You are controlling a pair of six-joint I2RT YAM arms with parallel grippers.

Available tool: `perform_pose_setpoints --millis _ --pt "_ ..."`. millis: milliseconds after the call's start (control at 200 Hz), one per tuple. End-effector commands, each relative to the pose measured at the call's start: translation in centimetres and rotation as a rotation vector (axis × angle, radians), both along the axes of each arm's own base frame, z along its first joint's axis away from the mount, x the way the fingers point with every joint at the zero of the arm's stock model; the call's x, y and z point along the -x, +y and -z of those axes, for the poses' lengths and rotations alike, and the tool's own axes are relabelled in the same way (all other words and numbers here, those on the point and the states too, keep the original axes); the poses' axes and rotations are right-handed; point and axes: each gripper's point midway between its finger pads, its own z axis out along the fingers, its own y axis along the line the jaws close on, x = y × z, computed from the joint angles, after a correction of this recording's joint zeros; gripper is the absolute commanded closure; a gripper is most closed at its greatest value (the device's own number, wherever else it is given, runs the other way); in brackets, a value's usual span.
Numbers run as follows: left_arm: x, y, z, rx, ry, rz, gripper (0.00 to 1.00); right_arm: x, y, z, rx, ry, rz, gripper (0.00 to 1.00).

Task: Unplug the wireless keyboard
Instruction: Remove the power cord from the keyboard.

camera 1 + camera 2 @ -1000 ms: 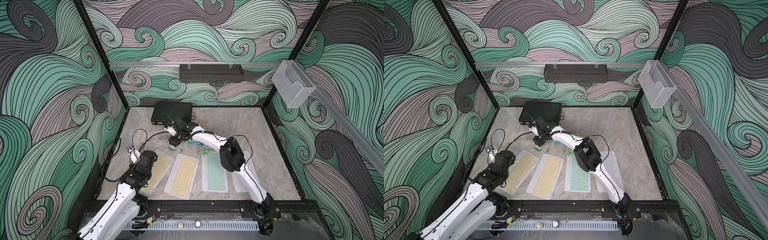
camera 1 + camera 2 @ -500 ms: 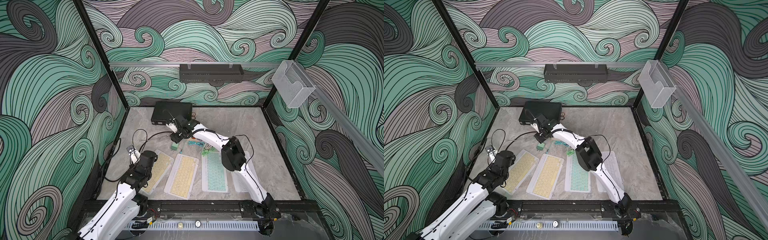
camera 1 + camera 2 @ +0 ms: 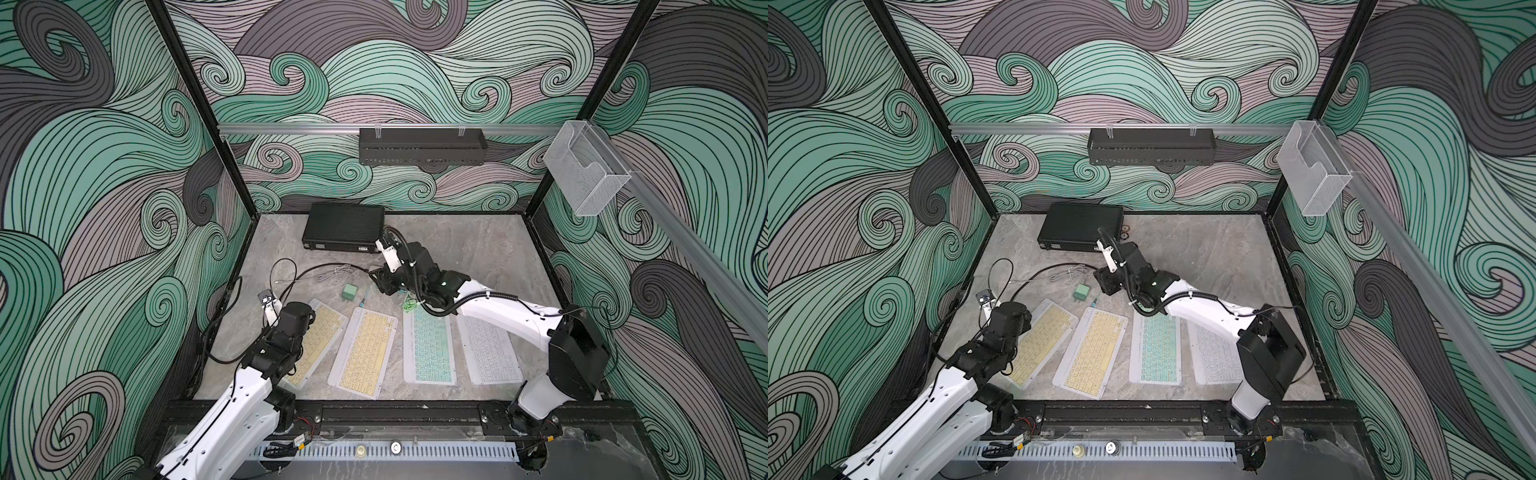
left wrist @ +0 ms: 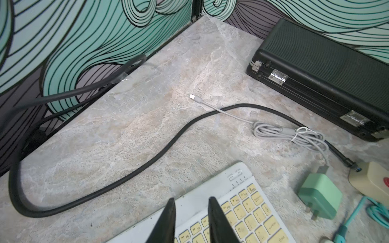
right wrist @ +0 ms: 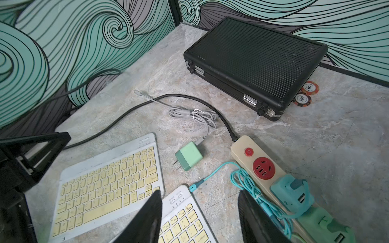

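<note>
Several wireless keyboards lie in a row in both top views. A teal cable's plug (image 5: 193, 187) meets the top corner of the second yellow keyboard (image 5: 185, 221) (image 3: 365, 349). That cable runs in a coil to a teal charger (image 5: 290, 193) seated in the beige power strip (image 5: 244, 145). My right gripper (image 5: 200, 191) (image 3: 380, 282) hangs open above that keyboard's top end and the strip, holding nothing. Over the top edge of the leftmost yellow keyboard (image 4: 242, 210) (image 3: 320, 336), my left gripper (image 4: 191, 199) shows a narrow gap with nothing in it.
A green charger (image 5: 189, 155) (image 3: 350, 292) lies loose with its tied grey cable (image 5: 193, 114), whose free end rests on the table. The strip's thick black cord (image 4: 147, 164) loops left. A black case (image 3: 345, 226) and poker chips (image 5: 302, 100) sit at the back. Teal (image 3: 428, 349) and white (image 3: 490, 353) keyboards lie right.
My right gripper has moved right and up, away from the green charger and over the power strip, its jaws narrowing a little. The left arm has stayed put.
</note>
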Motion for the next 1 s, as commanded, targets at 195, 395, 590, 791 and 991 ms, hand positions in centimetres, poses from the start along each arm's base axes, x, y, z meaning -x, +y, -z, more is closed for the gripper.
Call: perform_pose_setpoints --millis 195,395,590,791,991 --pt "-1.2 -2.3 0.2 0.039 0.006 0.137 0.69 2.5 -7.4 0.1 -0.076 -0.065 0.146 0.32" --pt "-2.2 -4.2 0.2 0.083 0.034 0.212 0.57 2.8 -17.1 2.7 -0.011 -0.155 0.356 0.3" --pt "-2.4 -8.5 0.4 0.196 0.065 0.431 0.38 3.8 -24.7 3.3 0.067 -0.246 0.545 0.25" --pt "-2.4 -12.3 -1.0 0.31 0.099 0.577 0.33 3.6 -28.4 4.3 -0.056 -0.263 0.656 0.24" --pt "-2.8 -14.4 -2.0 0.289 0.168 0.642 0.46 3.2 -30.1 5.7 -0.132 -0.226 0.717 0.22"
